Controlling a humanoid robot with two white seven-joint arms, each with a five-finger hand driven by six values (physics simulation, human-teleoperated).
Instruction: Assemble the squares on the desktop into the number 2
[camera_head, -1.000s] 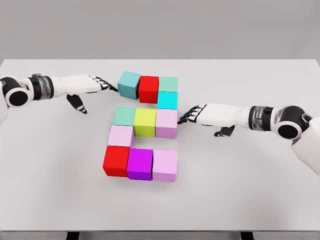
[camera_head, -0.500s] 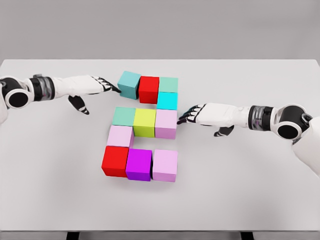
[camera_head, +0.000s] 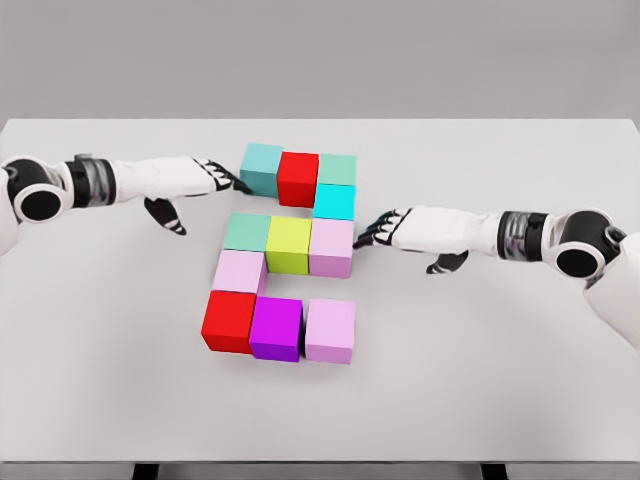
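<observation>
Coloured cubes form a blocky figure on the white table (camera_head: 500, 380). Top row: teal cube (camera_head: 261, 167), red cube (camera_head: 298, 178), green cube (camera_head: 337, 168), with a cyan cube (camera_head: 334, 201) below the green one. Middle row: green cube (camera_head: 247, 232), yellow-green cube (camera_head: 289, 245), pink cube (camera_head: 332, 247). A pink cube (camera_head: 240, 271) sits lower left. Bottom row: red cube (camera_head: 229, 321), magenta cube (camera_head: 277, 328), pink cube (camera_head: 330, 330). My left hand (camera_head: 222, 177) is flat, fingertips touching the teal cube's left face. My right hand (camera_head: 372, 231) lies flat, fingertips at the middle pink cube's right side.
The table's front edge (camera_head: 320, 462) runs along the bottom. Both forearms lie low over the table, the left arm (camera_head: 120, 180) from the left and the right arm (camera_head: 500, 236) from the right.
The left hand pushed rightward, and the teal cube straightened and closed up against the red cube. The bottom row drifted slightly left. The right hand stayed put.
</observation>
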